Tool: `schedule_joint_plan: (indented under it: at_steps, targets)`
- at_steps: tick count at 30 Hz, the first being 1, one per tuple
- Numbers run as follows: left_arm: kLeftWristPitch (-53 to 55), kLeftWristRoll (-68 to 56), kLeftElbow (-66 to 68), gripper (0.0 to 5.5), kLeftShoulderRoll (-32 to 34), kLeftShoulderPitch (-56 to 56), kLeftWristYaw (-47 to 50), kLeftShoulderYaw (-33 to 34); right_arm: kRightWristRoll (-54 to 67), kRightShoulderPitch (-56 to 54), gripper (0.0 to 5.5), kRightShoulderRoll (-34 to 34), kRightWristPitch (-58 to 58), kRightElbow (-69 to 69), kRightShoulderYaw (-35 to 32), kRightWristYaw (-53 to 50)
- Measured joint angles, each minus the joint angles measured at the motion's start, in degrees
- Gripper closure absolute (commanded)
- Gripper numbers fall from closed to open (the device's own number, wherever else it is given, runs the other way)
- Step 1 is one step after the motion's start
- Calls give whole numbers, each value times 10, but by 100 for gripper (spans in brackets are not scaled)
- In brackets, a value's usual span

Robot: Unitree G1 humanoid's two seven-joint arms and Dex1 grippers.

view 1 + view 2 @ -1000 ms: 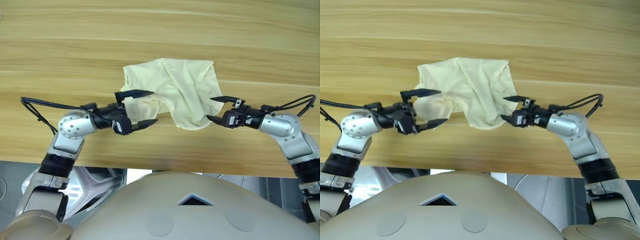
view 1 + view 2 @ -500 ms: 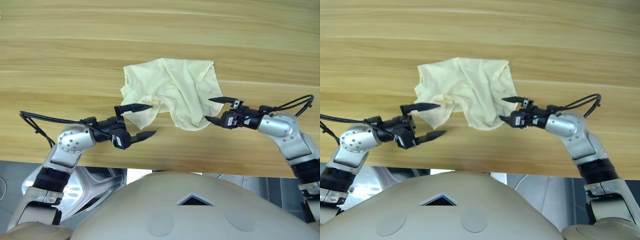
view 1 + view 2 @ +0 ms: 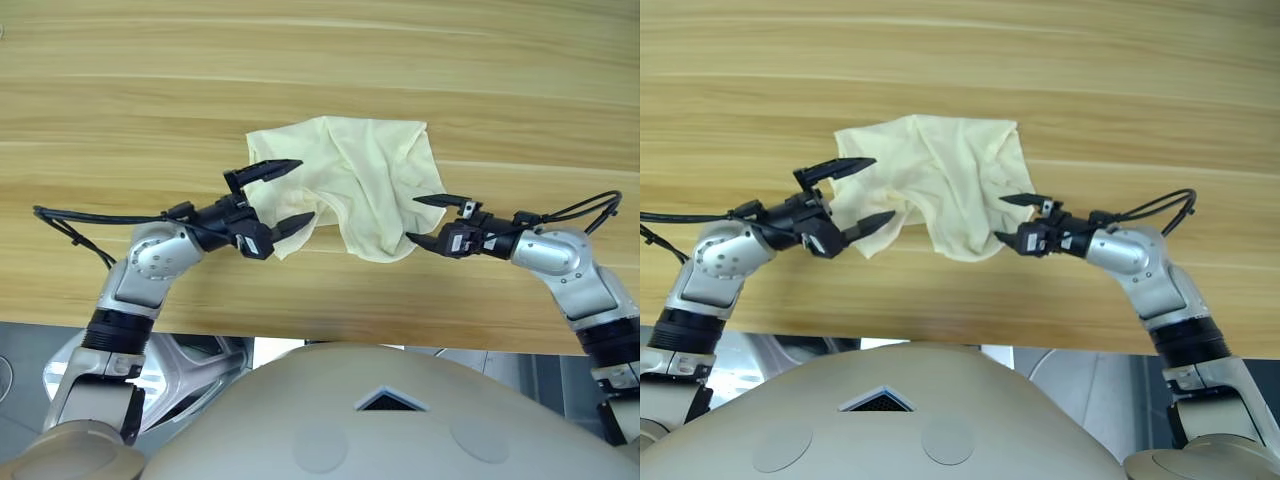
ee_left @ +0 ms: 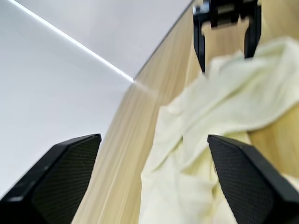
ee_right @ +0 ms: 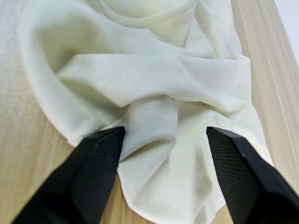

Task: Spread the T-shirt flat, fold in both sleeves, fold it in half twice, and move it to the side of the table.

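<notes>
A pale yellow T-shirt (image 3: pixel 350 180) lies crumpled in a heap on the wooden table (image 3: pixel 320 70). My left gripper (image 3: pixel 283 194) is open at the shirt's near-left edge, one finger over the cloth and one at its hem, holding nothing. My right gripper (image 3: pixel 424 219) is open at the shirt's near-right corner, its fingers (image 5: pixel 98 168) straddling a fold of the fabric (image 5: pixel 154 121). In the left wrist view the shirt (image 4: pixel 219 135) lies between the two fingertips (image 4: pixel 243 177), with the right gripper (image 4: pixel 226 18) beyond it.
Bare wood stretches far behind and to both sides of the shirt. The table's near edge (image 3: pixel 300 335) runs just below both arms. Black cables (image 3: pixel 90 215) loop off each wrist.
My left gripper has moved slightly forward at the shirt's near-left edge. The right gripper has crept slightly toward the shirt. The cloth looks unchanged.
</notes>
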Motion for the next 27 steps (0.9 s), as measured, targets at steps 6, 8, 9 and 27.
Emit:
schedule_joint_plan:
  at_steps: [6, 8, 9, 27]
  targets:
    - [-7, 46, 32, 128, 2, -18, 24, -13, -3, -1, 226, 2, 3, -4, 1, 0]
    - [-8, 58, 36, 128, 7, -20, 26, -16, -7, -1, 226, 4, 5, -6, 1, 0]
    - [-9, 64, 41, 128, 11, -21, 26, -20, -9, -1, 226, 5, 6, -8, 1, 0]
    - [-45, 129, -4, 128, 137, -46, -25, -89, -18, -5, 226, 29, 19, -23, 19, 0]
